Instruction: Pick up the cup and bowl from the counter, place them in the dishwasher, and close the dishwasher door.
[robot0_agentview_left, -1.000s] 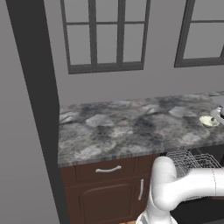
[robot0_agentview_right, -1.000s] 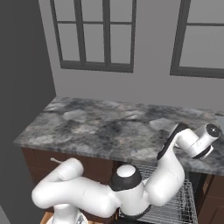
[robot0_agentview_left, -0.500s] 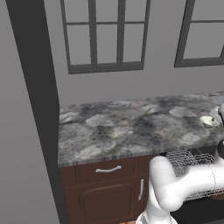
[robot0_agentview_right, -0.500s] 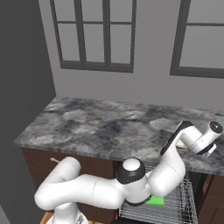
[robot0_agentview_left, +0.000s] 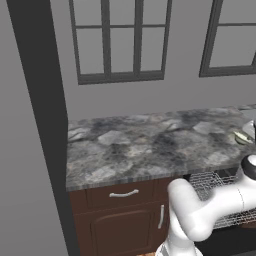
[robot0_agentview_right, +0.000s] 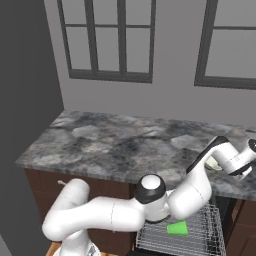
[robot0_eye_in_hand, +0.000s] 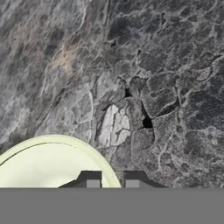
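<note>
The two-finger gripper (robot0_eye_in_hand: 112, 178) was closed on the pale cream-yellow shallow bowl's (robot0_eye_in_hand: 48, 164) rim, to lift it off the mottled grey stone counter (robot0_eye_in_hand: 144, 65).

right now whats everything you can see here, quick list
counter: one, mottled grey and black stone, under the windows
windows: two, dark grey frames, on the wall behind the counter
cabinets: dark reddish-brown wood with silver handles, below the counter
dishwasher rack: one, silver wire, pulled out right of the cabinets
cup: one, bright green, in the rack
bowl: one, pale cream-yellow, on the counter's right end
gripper: one, dark fingertips closed on the bowl's rim
</note>
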